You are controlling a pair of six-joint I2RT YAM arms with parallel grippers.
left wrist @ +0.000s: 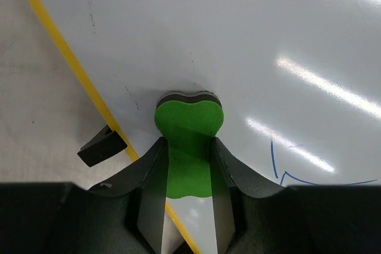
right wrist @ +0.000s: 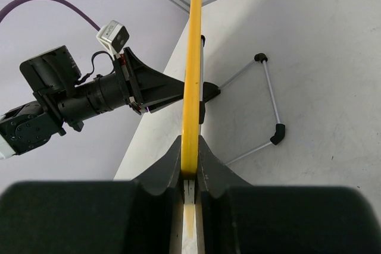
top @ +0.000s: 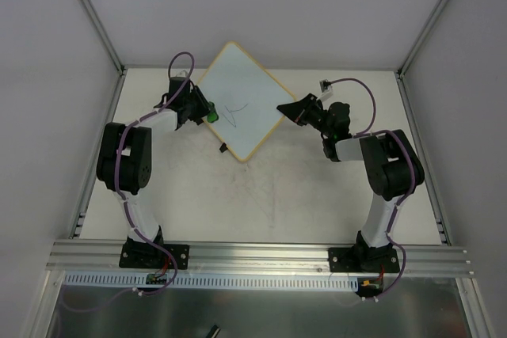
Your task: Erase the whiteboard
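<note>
The whiteboard (top: 242, 89) is set cornerwise on the tabletop (top: 269, 195), its right edge clamped by the closed right gripper (top: 283, 109). A green eraser (top: 212, 116), pinched in the left gripper (top: 205, 112), is pressed onto its left side.

The near middle of the table (top: 269, 199) lies open. Farther back the whiteboard (top: 245, 89) blocks the way. The left gripper (top: 207, 113) presses an eraser (top: 212, 116) on its left edge, and the right gripper (top: 282, 108) clamps its right corner.

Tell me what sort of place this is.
Probably a robotics lab test cell: plain white panel walls in metal framing enclose a pale tabletop, and two black-and-white robot arms, left and right, are bolted to a ribbed aluminium rail at its near edge.
</note>
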